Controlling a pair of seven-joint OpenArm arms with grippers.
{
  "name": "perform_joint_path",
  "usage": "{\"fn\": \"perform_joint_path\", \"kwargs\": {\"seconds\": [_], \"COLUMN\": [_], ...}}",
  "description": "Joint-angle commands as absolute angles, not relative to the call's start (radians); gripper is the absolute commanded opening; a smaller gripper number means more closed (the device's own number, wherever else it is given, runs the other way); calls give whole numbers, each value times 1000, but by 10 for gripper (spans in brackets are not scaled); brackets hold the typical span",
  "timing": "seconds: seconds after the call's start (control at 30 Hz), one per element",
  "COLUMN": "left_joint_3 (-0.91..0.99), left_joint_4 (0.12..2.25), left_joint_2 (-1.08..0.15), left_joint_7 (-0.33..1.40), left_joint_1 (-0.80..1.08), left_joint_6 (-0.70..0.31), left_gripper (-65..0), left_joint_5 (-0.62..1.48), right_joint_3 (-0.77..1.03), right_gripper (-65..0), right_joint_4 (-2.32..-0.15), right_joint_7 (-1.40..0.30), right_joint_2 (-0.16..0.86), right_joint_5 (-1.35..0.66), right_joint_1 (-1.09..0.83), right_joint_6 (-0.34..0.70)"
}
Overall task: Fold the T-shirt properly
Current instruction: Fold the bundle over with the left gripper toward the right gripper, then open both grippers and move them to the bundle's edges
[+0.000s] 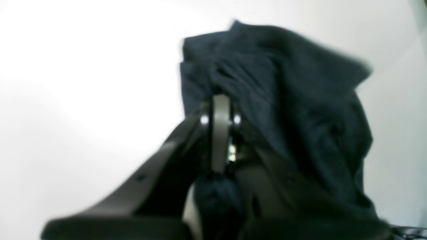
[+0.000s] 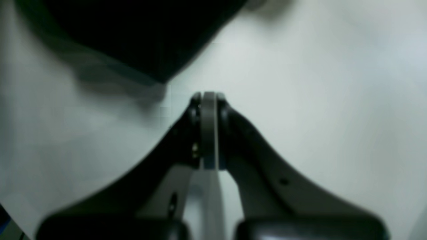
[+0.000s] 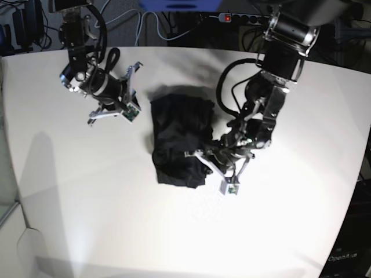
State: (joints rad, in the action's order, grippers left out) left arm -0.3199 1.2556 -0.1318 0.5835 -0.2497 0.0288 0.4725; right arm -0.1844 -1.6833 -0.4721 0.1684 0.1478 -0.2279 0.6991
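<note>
The black T-shirt lies bunched in a rough rectangle at the middle of the white table. My left gripper is at the shirt's lower right edge. In the left wrist view that gripper is shut, with T-shirt fabric heaped over its tip and showing between the finger bases. My right gripper hovers just left of the shirt's upper left corner. Up close this right gripper is shut with nothing in it, over bare table, and the T-shirt fills the upper left of that view.
Black and white cables and a power strip run along the table's back edge. The table's curved front edge and left edge are in view, with a dark stand at the right.
</note>
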Motion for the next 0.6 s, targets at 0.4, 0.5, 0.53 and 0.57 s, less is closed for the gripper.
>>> {"fn": "perform_joint_path", "kwargs": {"seconds": [0.4, 0.5, 0.53, 0.57], "left_joint_3": [-39, 10, 18, 22], "left_joint_4": [1730, 1735, 1739, 1741], "left_joint_2": [-325, -344, -351, -352], "left_joint_7": [739, 737, 737, 737], "left_joint_1": [77, 159, 185, 202], "left_joint_6": [19, 19, 19, 19], "left_gripper": [-642, -642, -642, -642], "left_joint_5": [518, 518, 518, 518], "right_joint_3": [-185, -185, -186, -186], "right_gripper": [-646, -643, -643, -643], "right_joint_4": [-1675, -1675, -1675, -1673], "right_joint_7": [-453, -453, -453, -453], "right_joint_2": [150, 127, 120, 113], "right_joint_5": [136, 137, 137, 137], "right_joint_1": [-211, -209, -205, -200], "right_joint_6": [698, 698, 698, 698]}}
